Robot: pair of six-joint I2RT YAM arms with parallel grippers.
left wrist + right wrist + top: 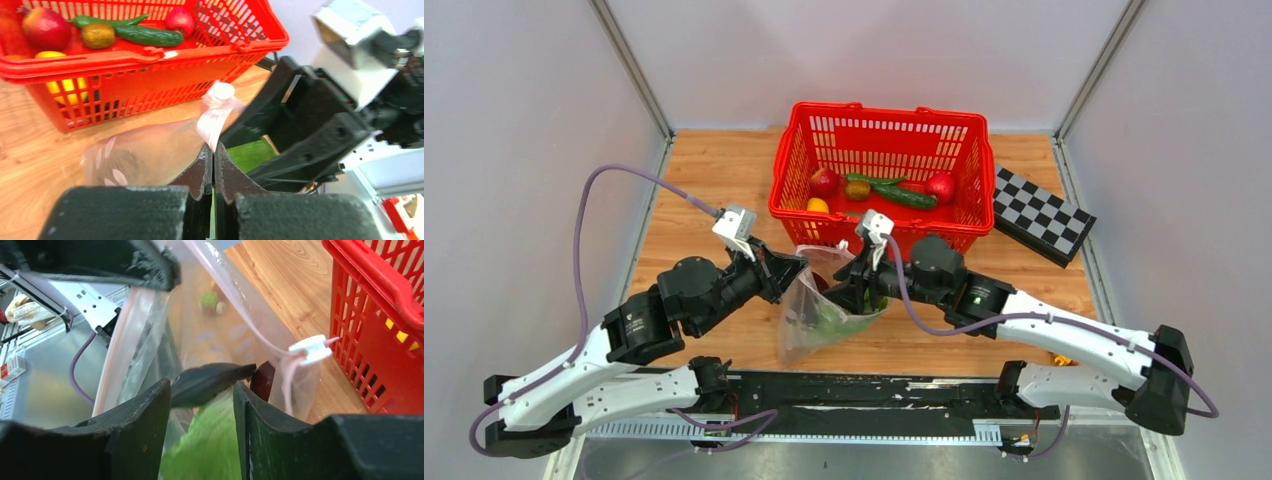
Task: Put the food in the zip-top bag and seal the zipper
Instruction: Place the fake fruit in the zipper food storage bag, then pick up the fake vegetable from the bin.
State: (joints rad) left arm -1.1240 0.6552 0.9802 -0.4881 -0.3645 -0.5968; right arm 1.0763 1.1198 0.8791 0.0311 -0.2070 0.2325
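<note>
Left jaws: pressed together on the near edge of the zip-top bag [135, 155], a fold of clear film pinched between them, with no gap seen in the left wrist view. Right jaws: standing moderately apart, reaching down inside the bag's mouth. A dark elongated piece [210, 381] lies across the gap at their tips, and I cannot tell whether either side touches it. Directly below, inside the bag, is pale-green lettuce [205, 450]. A dark red apple [263, 380] sits just beside the tip on the basket side. The zipper [250, 325] runs as a pale pinkish strip along the mouth edge, unsealed, and its white slider [310, 347] hangs at the end nearest the basket. The bag hangs from the left jaws above the desk [714, 180] between the two arms, just in front of the red basket [879, 108], with its mouth upward and held open. In the basket are two red apples [45, 27] [180, 20], a cucumber [150, 36], a green chili [107, 21], a lemon [818, 206] and a brownish-green round item [97, 35]. A black-and-white checkerboard [1039, 215] lies on the desk against the basket's right side.
</note>
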